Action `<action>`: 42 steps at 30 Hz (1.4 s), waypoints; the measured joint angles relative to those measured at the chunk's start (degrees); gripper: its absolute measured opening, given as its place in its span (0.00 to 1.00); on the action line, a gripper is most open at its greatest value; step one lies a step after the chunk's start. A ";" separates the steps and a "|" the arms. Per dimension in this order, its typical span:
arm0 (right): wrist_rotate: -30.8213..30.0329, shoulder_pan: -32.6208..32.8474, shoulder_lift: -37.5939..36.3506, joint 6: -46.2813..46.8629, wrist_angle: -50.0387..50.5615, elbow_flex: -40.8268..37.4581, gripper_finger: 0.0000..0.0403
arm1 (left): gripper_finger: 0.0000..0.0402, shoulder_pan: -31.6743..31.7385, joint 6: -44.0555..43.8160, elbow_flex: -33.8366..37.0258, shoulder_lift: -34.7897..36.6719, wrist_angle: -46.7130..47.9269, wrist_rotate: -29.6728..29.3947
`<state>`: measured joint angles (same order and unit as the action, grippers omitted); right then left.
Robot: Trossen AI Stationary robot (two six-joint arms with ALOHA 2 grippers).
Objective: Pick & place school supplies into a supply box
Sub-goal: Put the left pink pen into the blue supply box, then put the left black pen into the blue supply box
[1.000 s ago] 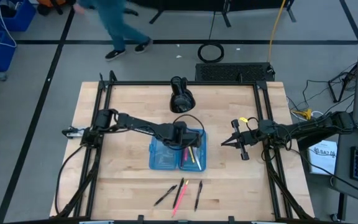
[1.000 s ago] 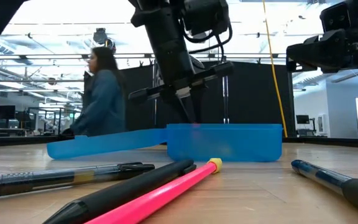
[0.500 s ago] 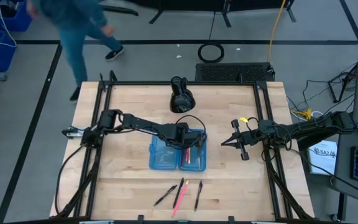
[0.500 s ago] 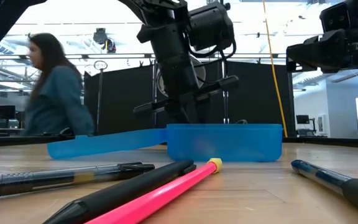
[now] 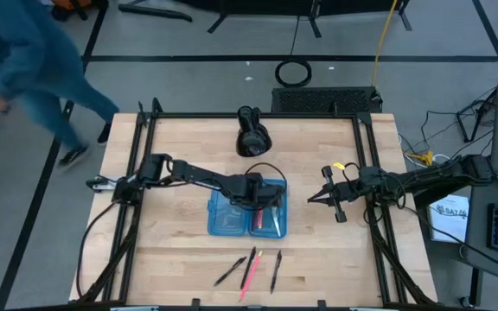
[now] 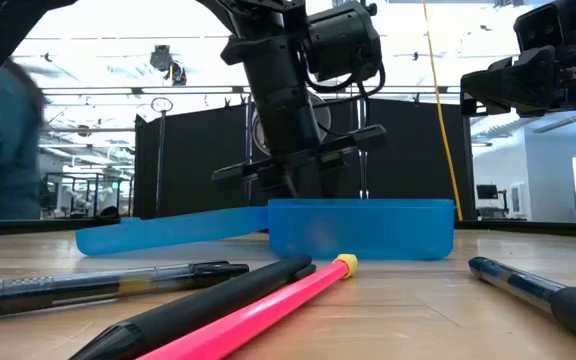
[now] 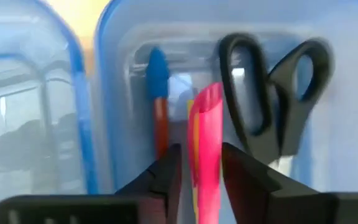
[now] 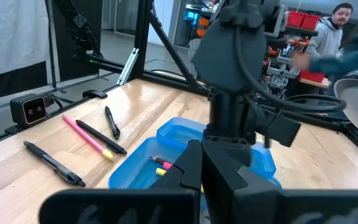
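You had the big wooden surface (image 5: 180,233) under both arms, with the blue supply box (image 5: 247,210) lying open in the middle. Your left gripper (image 7: 196,163) sat low over the box's right half, and its fingers (image 7: 164,176) were a little way apart with a pink pen (image 7: 206,146) between them. I could not tell if they were squeezing it or had let go. The pen's long side ran the same way as the box, beside the scissors (image 7: 272,99) and a blue-capped pen (image 7: 158,93) already inside.

Your right gripper (image 5: 311,199) waited off to the right, fingers pinched together, holding nothing.

Four more pens (image 5: 251,268) lay near the front edge, about halfway between the arms. A black dome thing (image 5: 252,134) stood behind the box, out of the way.
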<state>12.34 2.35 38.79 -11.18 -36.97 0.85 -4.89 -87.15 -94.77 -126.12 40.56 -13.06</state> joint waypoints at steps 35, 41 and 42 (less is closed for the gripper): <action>3.02 0.02 0.37 1.07 2.54 0.00 0.00 | 0.02 -32.76 32.45 -8.34 22.04 20.70 -48.60; 2.96 0.02 0.39 0.23 6.19 0.00 0.00 | 0.01 -37.25 29.72 2.65 22.00 20.06 -43.86; 2.95 0.02 0.39 0.58 6.11 0.00 0.00 | 0.01 -37.61 28.32 4.81 22.00 19.07 -41.55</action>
<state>15.29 2.37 39.18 -10.60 -30.86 0.86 -42.50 -58.83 -89.96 -104.12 59.63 -54.61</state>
